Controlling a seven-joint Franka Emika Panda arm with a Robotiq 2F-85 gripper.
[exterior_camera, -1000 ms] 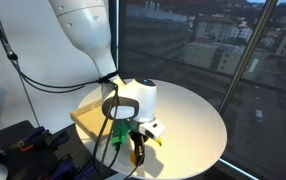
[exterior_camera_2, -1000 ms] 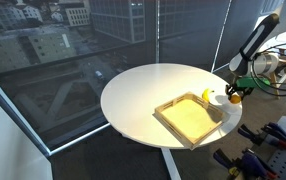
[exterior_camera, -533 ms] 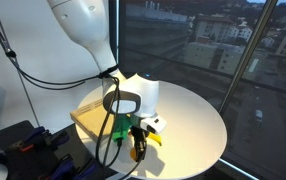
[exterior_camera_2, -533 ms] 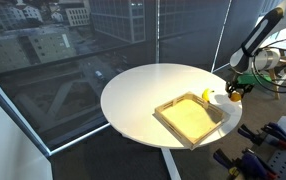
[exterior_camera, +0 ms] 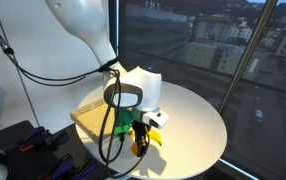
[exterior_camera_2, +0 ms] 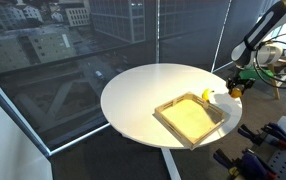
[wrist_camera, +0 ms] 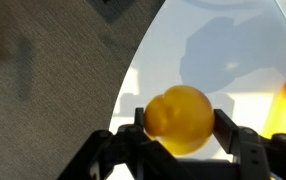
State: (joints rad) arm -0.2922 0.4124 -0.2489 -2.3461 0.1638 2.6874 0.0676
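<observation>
1. My gripper [wrist_camera: 180,128]: two dark fingers [wrist_camera: 226,132], set fairly wide and clamped from either side on item 2. It shows in both exterior views [exterior_camera: 137,146] [exterior_camera_2: 235,90], below the white wrist housing.
2. Round yellow object [wrist_camera: 180,118]: one, smooth-skinned, held between my fingers at mid-height. In the wrist view it sits over the curved rim of the table. In an exterior view it shows as an orange-yellow spot [exterior_camera_2: 235,92] at the table's edge, on the arm's side.
3. Table [wrist_camera: 218,60]: round, white top, glossy, carrying my shadow in the wrist view. It also shows in both exterior views [exterior_camera: 198,120] [exterior_camera_2: 143,90].
4. Small yellow-and-white item [exterior_camera_2: 207,96]: on the table, just beside the tray's nearest corner, close to my gripper. It looks like a banana.
5. Tray [exterior_camera_2: 191,118]: shallow, square, pale yellow wood, lying flat on the table near its edge, apart from my fingers.
6. Cables [exterior_camera: 111,140]: black, looped, hanging beside the wrist.
7. Floor [wrist_camera: 53,80]: grey carpet beyond the table rim.
8. Window [exterior_camera_2: 43,50]: floor-height glass, with city buildings beyond.
</observation>
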